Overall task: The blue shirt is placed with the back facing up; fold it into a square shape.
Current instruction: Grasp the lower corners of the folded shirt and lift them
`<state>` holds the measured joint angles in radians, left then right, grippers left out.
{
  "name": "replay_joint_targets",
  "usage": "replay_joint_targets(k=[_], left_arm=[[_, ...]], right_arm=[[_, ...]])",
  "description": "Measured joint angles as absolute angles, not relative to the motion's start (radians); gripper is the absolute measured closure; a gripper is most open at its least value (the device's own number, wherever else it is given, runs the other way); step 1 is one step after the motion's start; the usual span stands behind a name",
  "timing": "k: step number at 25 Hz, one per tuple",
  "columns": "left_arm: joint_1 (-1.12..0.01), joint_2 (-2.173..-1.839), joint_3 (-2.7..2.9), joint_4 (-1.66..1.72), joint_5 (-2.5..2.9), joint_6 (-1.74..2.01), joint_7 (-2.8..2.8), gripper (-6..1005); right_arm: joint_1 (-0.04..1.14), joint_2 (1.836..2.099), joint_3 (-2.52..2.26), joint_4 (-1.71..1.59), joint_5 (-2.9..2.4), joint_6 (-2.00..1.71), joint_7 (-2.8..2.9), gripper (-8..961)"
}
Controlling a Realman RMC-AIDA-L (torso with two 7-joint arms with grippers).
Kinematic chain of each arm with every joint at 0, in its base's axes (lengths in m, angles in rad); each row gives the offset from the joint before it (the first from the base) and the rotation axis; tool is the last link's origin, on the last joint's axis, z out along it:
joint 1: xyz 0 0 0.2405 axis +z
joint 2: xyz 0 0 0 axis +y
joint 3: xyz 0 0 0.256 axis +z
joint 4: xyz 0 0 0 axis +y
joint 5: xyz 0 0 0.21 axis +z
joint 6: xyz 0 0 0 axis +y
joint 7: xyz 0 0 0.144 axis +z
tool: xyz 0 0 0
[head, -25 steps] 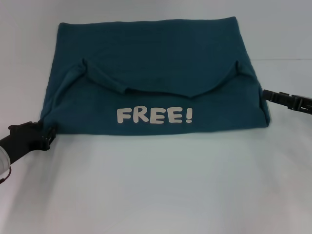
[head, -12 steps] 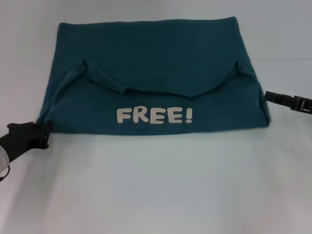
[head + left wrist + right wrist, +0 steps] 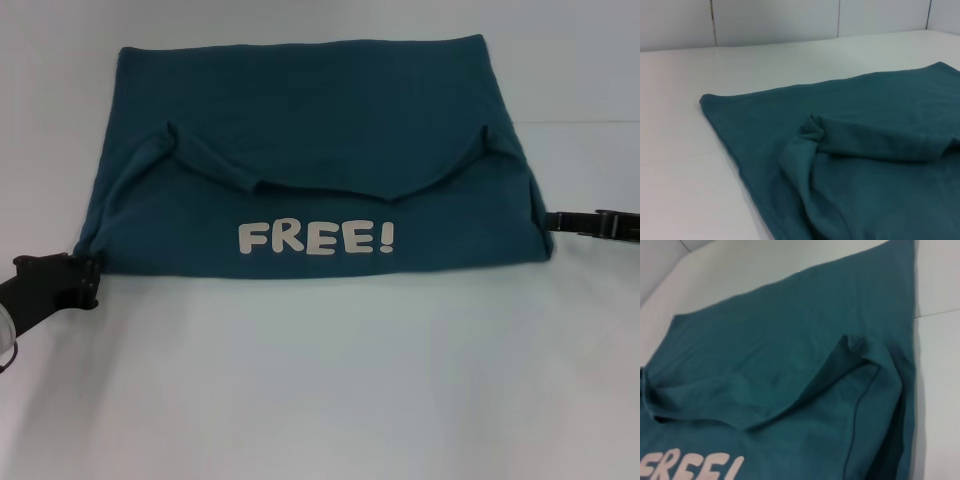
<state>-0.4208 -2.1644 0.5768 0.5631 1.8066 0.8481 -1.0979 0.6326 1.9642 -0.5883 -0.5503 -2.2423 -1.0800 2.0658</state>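
White worktop (image 3: pixel 320 380) is carrying the blue shirt (image 3: pixel 320 130), lying centre, near half folded up so FREE! is showing. Left tool (image 3: pixel 88 282) is sitting at shirt's 8 o'clock corner, right tool (image 3: pixel 560 220) at 4 o'clock, prob. flanking for next fold; grip state: can't tell for either.

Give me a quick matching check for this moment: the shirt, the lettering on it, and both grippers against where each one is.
Things:
1. shirt
2. FREE! lettering
3. left gripper
4. right gripper

Places:
A. at the shirt's near left corner
B. on the flap folded away from the robot
C. spread across the middle of the white table
D. off the shirt's right edge

Pairs: 1-C, 2-B, 3-A, 4-D
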Motion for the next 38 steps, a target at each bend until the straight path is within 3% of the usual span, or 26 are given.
replay_joint_targets(k=[8, 20, 25, 28, 38], left_arm=[[-0.422, -2.164, 0.577, 0.563, 1.809, 0.848, -1.098, 972], [-0.428, -2.163, 0.577, 0.560, 1.809, 0.848, -1.098, 973], [-0.427, -2.163, 0.577, 0.561, 1.809, 0.848, -1.098, 973], [-0.425, -2.163, 0.577, 0.562, 1.810, 0.848, -1.098, 973], [-0.400, -2.166, 0.576, 0.585, 1.816, 0.901, -1.153, 973]], right_arm=[[0.681, 2.008, -0.639, -0.542, -2.268, -0.996, 2.061, 204], [0.683, 2.020, -0.652, -0.527, -2.269, -0.991, 2.062, 209], [0.684, 2.020, -0.657, -0.519, -2.269, -0.977, 2.062, 433], [0.680, 2.020, -0.657, -0.518, -2.267, -0.981, 2.062, 642], [0.648, 2.022, -0.650, -0.523, -2.228, -1.015, 1.998, 883]])
